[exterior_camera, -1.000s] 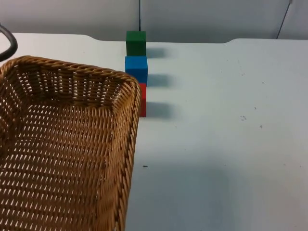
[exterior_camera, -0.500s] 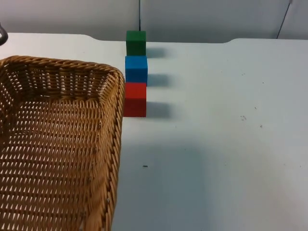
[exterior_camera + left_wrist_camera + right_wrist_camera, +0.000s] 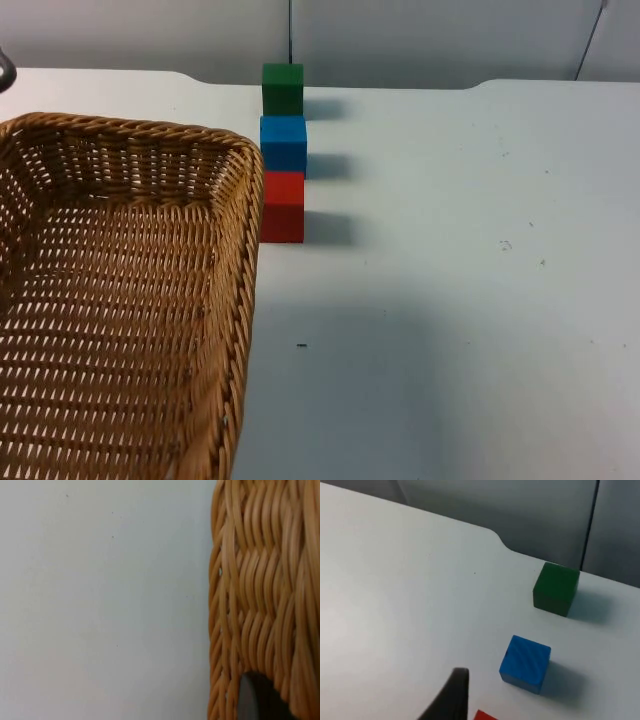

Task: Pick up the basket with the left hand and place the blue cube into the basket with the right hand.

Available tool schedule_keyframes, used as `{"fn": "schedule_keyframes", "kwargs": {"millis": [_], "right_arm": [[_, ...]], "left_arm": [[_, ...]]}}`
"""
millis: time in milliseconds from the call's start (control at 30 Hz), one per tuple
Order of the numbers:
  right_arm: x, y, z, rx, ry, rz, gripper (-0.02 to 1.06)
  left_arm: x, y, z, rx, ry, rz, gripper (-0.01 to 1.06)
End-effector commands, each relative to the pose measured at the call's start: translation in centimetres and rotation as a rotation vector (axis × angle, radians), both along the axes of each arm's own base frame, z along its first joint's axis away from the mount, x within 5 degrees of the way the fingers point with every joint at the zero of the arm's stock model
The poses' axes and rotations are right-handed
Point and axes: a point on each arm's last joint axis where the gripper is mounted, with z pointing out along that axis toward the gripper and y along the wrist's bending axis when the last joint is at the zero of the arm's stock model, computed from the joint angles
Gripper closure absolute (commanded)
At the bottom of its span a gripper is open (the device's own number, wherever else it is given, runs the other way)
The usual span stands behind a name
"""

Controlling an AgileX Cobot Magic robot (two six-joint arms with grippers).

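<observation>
A woven wicker basket (image 3: pixel 246 250) hangs above the table's left side, close under the top camera. My left gripper (image 3: pixel 256 700) is shut on the basket's rim (image 3: pixel 250 580), a black fingertip pressed against the weave. The blue cube (image 3: pixel 283 143) stands on the table just right of the basket's far corner, between a green cube (image 3: pixel 282 89) behind it and a red cube (image 3: pixel 282 206) in front. My right gripper (image 3: pixel 454 692) hovers over the table a short way from the blue cube (image 3: pixel 525 662), with the green cube (image 3: pixel 555 588) beyond.
The white table (image 3: pixel 460 300) stretches bare to the right of the cube row. A grey partition wall (image 3: pixel 420 40) closes off the far edge. The red cube sits almost against the basket's right rim.
The basket has shifted left by a small amount, so the red cube, half covered by the rim a second ago, now shows whole. The cubes have not moved.
</observation>
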Motion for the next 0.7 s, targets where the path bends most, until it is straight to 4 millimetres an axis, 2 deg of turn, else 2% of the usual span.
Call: {"fn": "schedule_keyframes", "kwargs": {"millis": [0,67,167,200,333,367,533,567,667], "right_arm": [[1.2,1.7,-0.8,-0.02,0.022,-0.031,0.06],[1.7,2.3,-1.4,-0.019,0.046,-0.042,0.06],[3.7,4.2,-4.3,-0.013,0.127,-0.076,0.06],[3.7,4.2,-4.3,-0.013,0.127,-0.076,0.06],[5.4,5.3,-8.1,0.01,0.216,-0.151,0.06],[5.4,5.3,-8.1,0.01,0.216,-0.151,0.06],[6.5,5.9,-12.1,0.042,0.271,-0.214,0.06],[6.5,5.9,-12.1,0.042,0.271,-0.214,0.06],[6.7,6.1,-13.8,0.045,0.292,-0.227,0.07]], "left_arm": [[0.2,-0.2,0.4,-0.033,-0.009,0.002,1.05],[0.2,-0.2,0.4,-0.034,-0.01,0.004,1.05],[0.3,-0.2,0.5,-0.042,-0.024,0.002,1.05],[0.3,-0.2,0.5,-0.042,-0.024,0.002,1.05],[0.3,-0.3,0.5,-0.05,-0.026,0.008,1.05],[0.3,-0.3,0.5,-0.05,-0.026,0.008,1.05],[0.3,-0.3,0.5,-0.054,-0.027,0.011,1.05],[0.3,-0.3,0.5,-0.054,-0.027,0.011,1.05],[0.3,-0.3,0.5,-0.055,-0.026,0.01,1.05]]}}
